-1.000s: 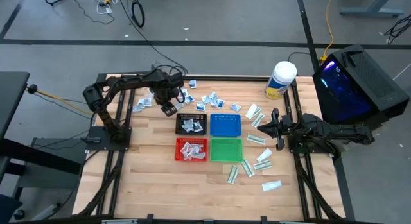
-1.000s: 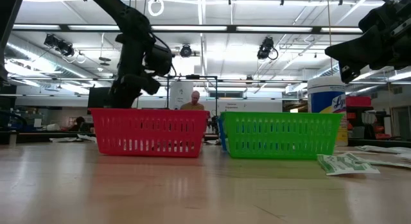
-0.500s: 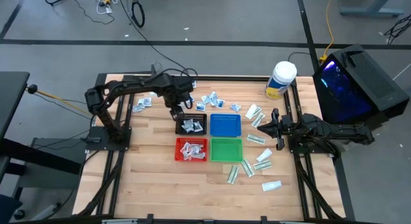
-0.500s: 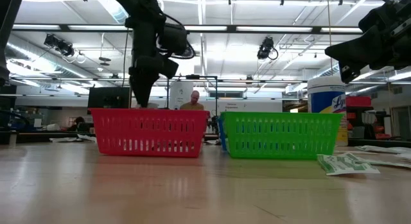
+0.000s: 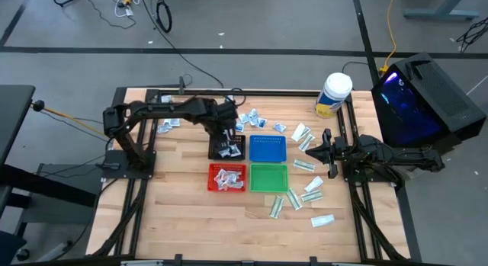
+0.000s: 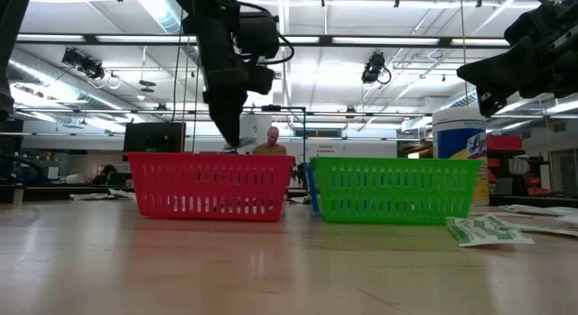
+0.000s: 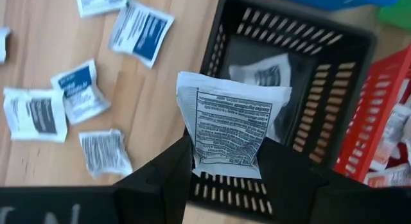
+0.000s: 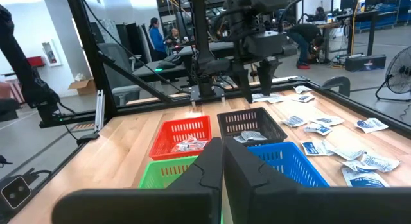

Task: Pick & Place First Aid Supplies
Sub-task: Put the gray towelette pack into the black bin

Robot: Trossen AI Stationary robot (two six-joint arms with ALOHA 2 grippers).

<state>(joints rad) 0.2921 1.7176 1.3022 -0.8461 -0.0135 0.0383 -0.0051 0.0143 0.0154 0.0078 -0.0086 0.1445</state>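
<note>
— So what has changed over the last second?

— Mostly the left gripper; a second ago it was out over the loose packets near the table's far-left corner, and it has since carried across to hang above the black tray, at that tray's far edge.

— Is it holding anything?

— Yes; its fingers are clamped on a squarish white packet, held by its lower edge with the printed side facing the wrist camera; the packet hangs over the tray's far wall, not yet inside.

— And the tray itself?

— One or two similar packets already lie in it; the red tray beside it also holds some; the blue tray and green tray look bare from above.

— What does that mean for the job?

— I'd judge the carry is nearly done and release is the next step; a slightly deeper reach would keep the packet from catching the rim.

— Much left to do?

— Plenty; more white packets lie scattered along the far edge, and the long white-and-green packets are spread along the right side.

— The other arm?

— The right gripper waits at the right edge with its fingers pressed together, empty; it has not moved.
</note>
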